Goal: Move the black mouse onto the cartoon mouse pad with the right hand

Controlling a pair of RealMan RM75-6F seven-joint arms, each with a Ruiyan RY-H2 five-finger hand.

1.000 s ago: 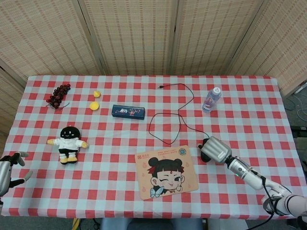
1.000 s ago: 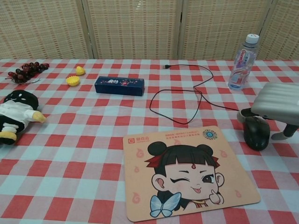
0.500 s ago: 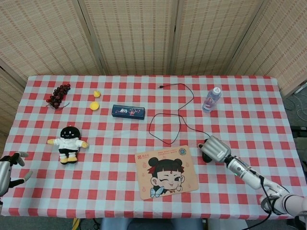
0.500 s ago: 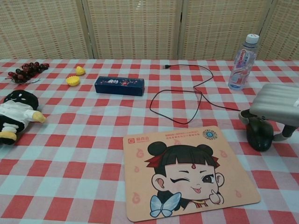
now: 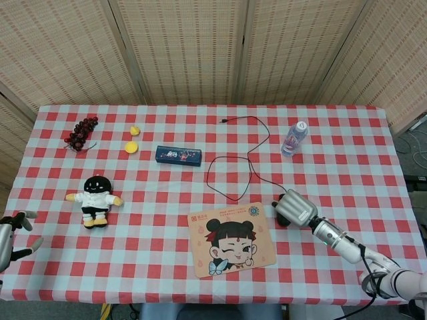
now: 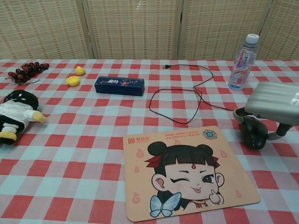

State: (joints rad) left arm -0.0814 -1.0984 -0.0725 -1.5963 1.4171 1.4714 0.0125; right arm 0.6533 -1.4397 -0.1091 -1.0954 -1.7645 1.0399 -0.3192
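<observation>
The right robot hand (image 6: 275, 105) cups over the black mouse (image 6: 253, 131), fingers clasping its sides, right of the table's middle just beside the cartoon mouse pad (image 6: 187, 170), apparently to carry it across.

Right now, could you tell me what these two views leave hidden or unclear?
- Black mouse: the right hand covers its top in both views; whether the fingers grip it cannot be told.
- Left hand: cut off by the head view's left edge, absent from the chest view.
- Blue box and mouse pad: print too small to read.
- Water bottle: label too small to read.
</observation>
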